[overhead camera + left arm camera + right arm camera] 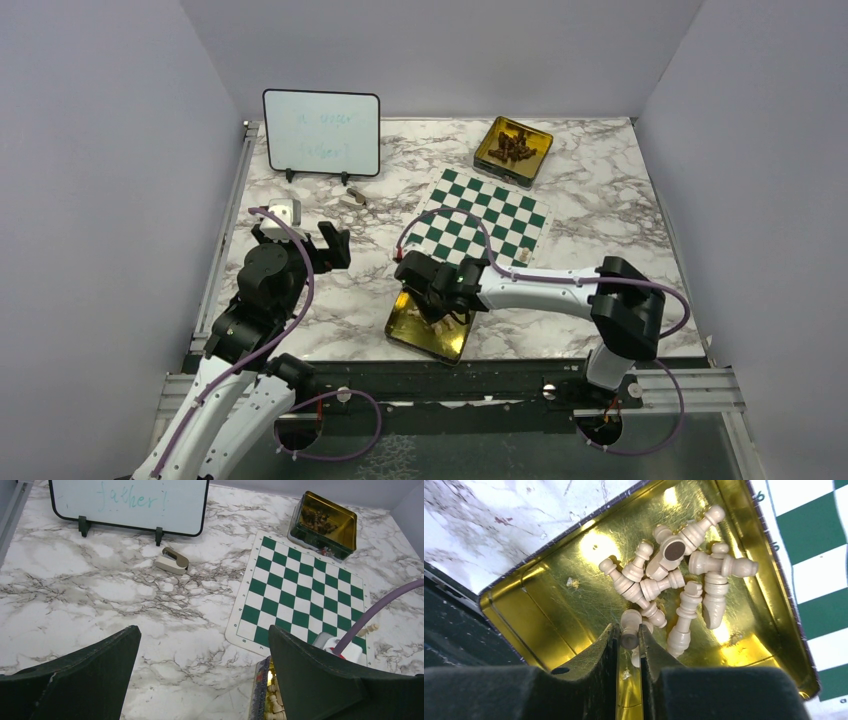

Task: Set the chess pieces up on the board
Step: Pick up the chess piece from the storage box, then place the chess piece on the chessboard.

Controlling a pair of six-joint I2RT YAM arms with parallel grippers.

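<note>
Chess pieces (686, 607) are lying heaped in the gold tin (418, 328) at lower centre, where your right tool (628, 632) is clenching one piece (629, 622). Your left tool (202, 635) is hanging released.

lab cell: blank walls (100, 150), marble-print table (620, 180)

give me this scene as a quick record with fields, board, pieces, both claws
board: green and white, one cream piece lying at the right edge
near tin: holds a pile of cream pieces lying down
right claw: inside near tin, shut on single cream piece
left claw: open over bare marble, holding nothing
far tin: dark pieces inside
</note>
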